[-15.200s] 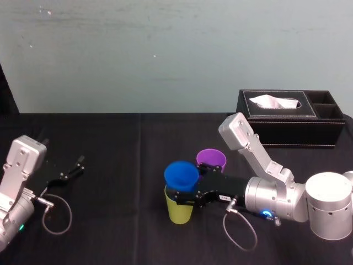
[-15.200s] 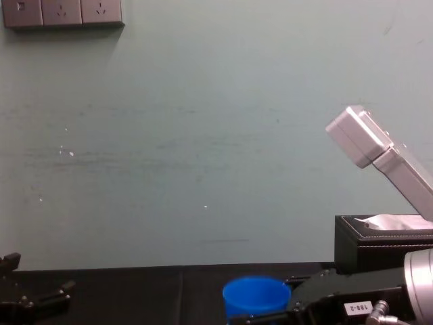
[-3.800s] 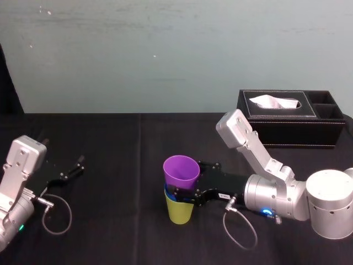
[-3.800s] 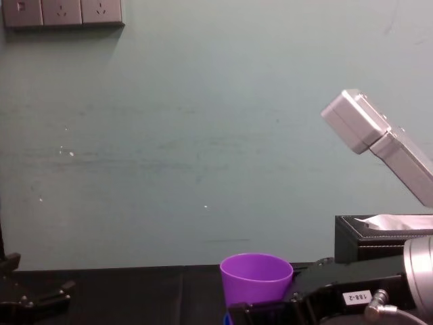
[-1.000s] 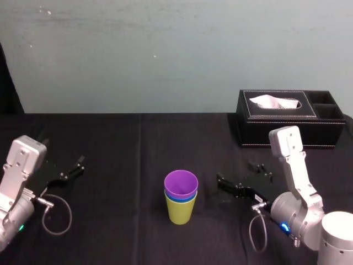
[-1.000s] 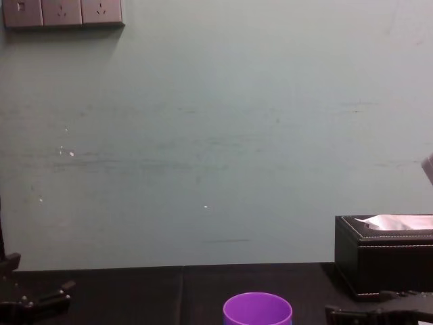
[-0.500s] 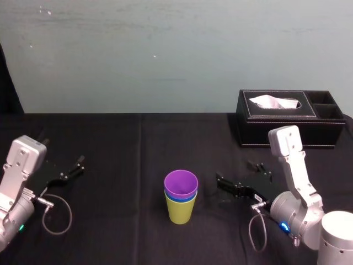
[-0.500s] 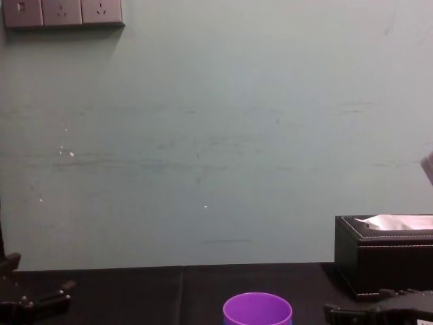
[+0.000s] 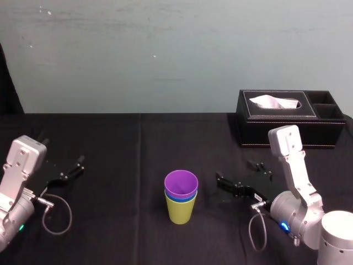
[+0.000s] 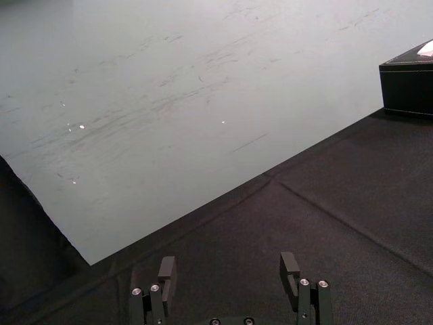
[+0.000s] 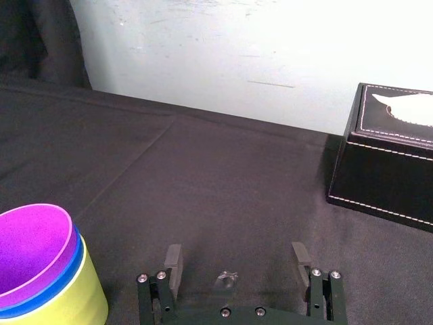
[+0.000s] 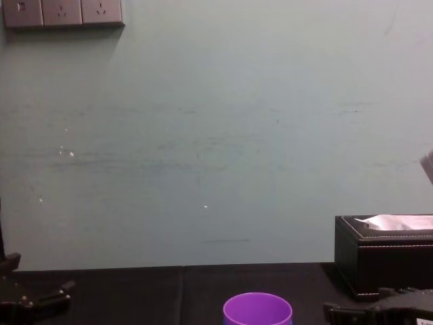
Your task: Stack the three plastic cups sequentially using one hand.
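Right gripper (image 11: 237, 252) withdrew (fingers apart); cups (image 9: 181, 197) stand nested, mouths up; left gripper (image 10: 228, 263) parked.

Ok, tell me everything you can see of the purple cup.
The purple cup is a plain tumbler of smooth plastic, upright, its round mouth open and nothing visible inside. It sits nested in the blue cup, itself in the yellow-green cup, so just its rim and inner wall show above the blue rim. The stack stands mid-table on the black cloth. The open right gripper rests to its right, not touching it.
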